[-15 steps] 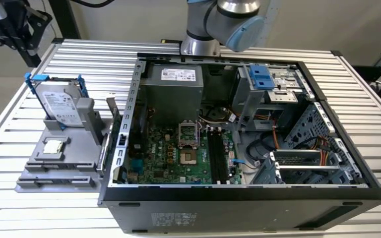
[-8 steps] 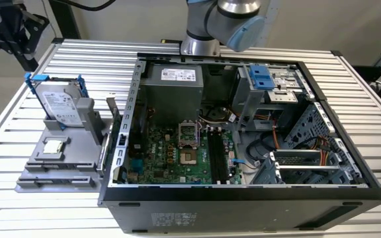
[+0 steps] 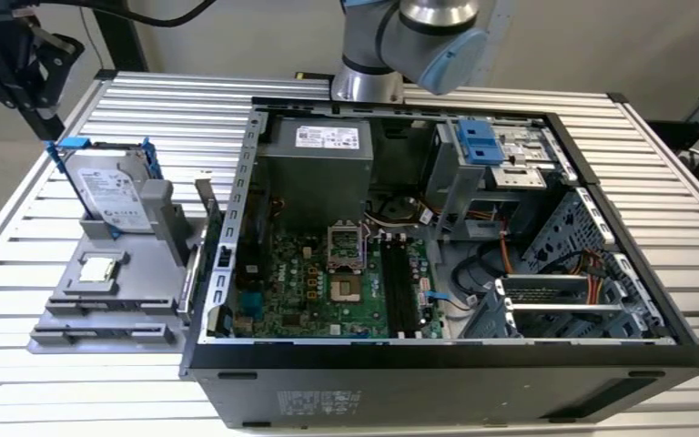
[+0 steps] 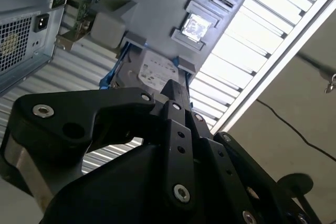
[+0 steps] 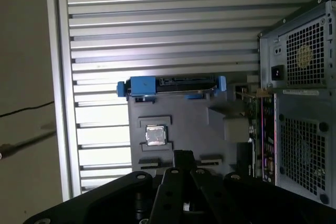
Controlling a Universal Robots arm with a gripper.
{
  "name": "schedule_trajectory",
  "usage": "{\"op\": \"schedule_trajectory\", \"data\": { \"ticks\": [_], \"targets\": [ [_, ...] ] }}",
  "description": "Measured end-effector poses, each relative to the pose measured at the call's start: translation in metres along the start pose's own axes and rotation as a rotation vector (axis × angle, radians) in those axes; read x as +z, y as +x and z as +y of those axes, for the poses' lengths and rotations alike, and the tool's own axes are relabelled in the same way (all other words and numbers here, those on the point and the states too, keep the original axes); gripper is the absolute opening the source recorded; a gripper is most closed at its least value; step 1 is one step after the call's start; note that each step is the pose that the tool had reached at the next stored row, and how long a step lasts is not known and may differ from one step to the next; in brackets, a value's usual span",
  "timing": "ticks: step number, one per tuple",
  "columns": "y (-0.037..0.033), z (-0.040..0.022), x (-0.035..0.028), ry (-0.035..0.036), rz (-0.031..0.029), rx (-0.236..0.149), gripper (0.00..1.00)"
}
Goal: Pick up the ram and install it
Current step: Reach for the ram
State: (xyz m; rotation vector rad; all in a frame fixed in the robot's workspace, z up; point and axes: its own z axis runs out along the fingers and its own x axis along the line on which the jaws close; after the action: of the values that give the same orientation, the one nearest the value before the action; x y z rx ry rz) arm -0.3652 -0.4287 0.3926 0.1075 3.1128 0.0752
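The ram [image 5: 261,129] is a thin dark board standing on edge in the grey holder [image 5: 178,124], on the holder's side farthest from the hard drive; in the exterior view the ram [image 3: 204,196] is a slim dark strip. Black memory slots [image 3: 400,291] run along the motherboard inside the open case. My gripper [image 5: 182,156] hangs high above the table beside the case, near the holder. In both wrist views its fingers meet in one narrow tip with nothing between them. The same gripper [image 4: 175,86] points toward the holder.
The holder [image 3: 106,291] also carries a silver hard drive with blue rails [image 3: 113,187] and a small square processor chip [image 3: 98,269]. The open case [image 3: 447,350] fills the middle of the slatted table [image 3: 690,182]. The arm [image 3: 410,36] rises behind the case.
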Motion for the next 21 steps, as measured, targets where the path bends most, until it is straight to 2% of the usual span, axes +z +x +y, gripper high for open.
{"op": "schedule_trajectory", "data": {
  "ticks": [3,10,21],
  "targets": [
    [-0.0003,-0.0048,-0.0002,0.0,0.0001,-0.003,0.0],
    [-0.0008,-0.0116,-0.0006,-0.0007,0.0014,-0.032,0.0],
    [-0.002,-0.028,-0.0014,-0.0009,0.0018,-0.037,0.0]
  ]
}}
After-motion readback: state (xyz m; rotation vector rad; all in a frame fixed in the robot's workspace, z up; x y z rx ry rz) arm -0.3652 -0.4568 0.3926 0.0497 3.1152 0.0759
